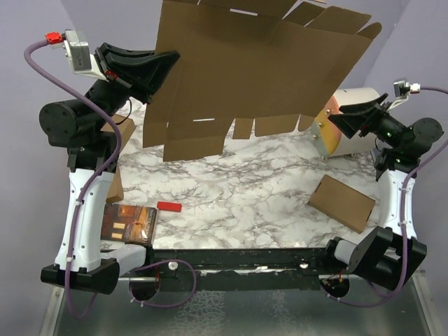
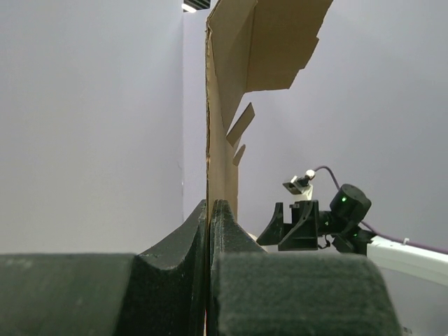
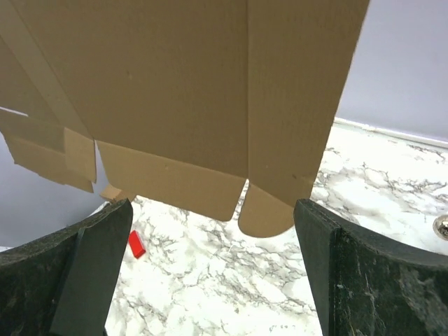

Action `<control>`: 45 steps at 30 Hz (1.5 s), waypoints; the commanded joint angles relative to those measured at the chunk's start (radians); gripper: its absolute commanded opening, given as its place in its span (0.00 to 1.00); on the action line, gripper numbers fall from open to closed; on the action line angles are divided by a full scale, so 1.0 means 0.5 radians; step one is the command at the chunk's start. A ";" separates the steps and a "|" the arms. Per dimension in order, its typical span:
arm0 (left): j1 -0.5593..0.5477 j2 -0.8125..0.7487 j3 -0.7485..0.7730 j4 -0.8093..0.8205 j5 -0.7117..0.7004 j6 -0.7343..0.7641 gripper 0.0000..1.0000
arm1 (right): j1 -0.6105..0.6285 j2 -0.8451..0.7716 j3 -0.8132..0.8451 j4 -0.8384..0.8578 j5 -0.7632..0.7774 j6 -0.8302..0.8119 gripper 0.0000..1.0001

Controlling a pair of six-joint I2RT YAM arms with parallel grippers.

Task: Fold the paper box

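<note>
Paper box [image 1: 259, 70] unfolded: a flat brown cardboard sheet held up in the air over the far half of the table [image 1: 245, 182]. It stands roughly upright, its lower edge slanting up toward the right in the overhead view. Creases, narrow slots and a row of small tabs run along the lower edge, and larger flaps jut from the top right corner. Left pincer [image 1: 170, 61] is clamped on the sheet's left edge. Its wrist view shows both fingers [image 2: 185, 238] pressed together, the cardboard edge pinched between them and the sheet rising straight up from the grip. No part of the paper box touches the table. Right pincer [image 1: 331, 120] is spread wide with nothing between its fingers [image 3: 98, 266]. It sits just beside the sheet's lower right corner, pointing toward it. From its wrist camera the sheet hangs ahead and above, with rounded tabs at the bottom edge and marble below. Contact between right pincer and cardboard: cannot tell from overhead; wrist view suggests a gap. On the table: red block [image 1: 169, 206] near the left arm, dark case [image 1: 127, 224] at near left, small cardboard box [image 1: 341, 203] lying flat at near right. Cream cylinder [image 1: 353, 98] with an orange end sits at far right, behind the right pincer.
</note>
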State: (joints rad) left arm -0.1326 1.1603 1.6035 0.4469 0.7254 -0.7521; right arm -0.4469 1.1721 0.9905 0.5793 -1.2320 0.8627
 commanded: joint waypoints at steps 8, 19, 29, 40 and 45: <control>0.007 0.001 0.088 0.212 -0.041 -0.226 0.00 | -0.078 0.083 0.068 0.054 0.088 -0.069 1.00; 0.007 0.065 0.124 0.521 0.003 -0.515 0.00 | -0.076 0.321 0.256 0.629 -0.048 0.329 1.00; 0.006 0.065 0.188 0.496 0.022 -0.507 0.00 | -0.096 0.403 0.375 0.668 -0.091 0.392 1.00; 0.007 0.053 0.168 0.545 0.031 -0.535 0.00 | -0.118 0.443 0.337 1.482 -0.146 0.971 0.66; 0.007 0.042 0.144 0.466 0.014 -0.453 0.00 | -0.118 0.458 0.371 1.663 -0.183 1.095 0.27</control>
State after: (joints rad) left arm -0.1322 1.2037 1.6772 0.6643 0.7479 -1.0019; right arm -0.4995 1.3960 1.1496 1.2732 -1.2877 1.3163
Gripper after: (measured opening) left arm 0.018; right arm 0.373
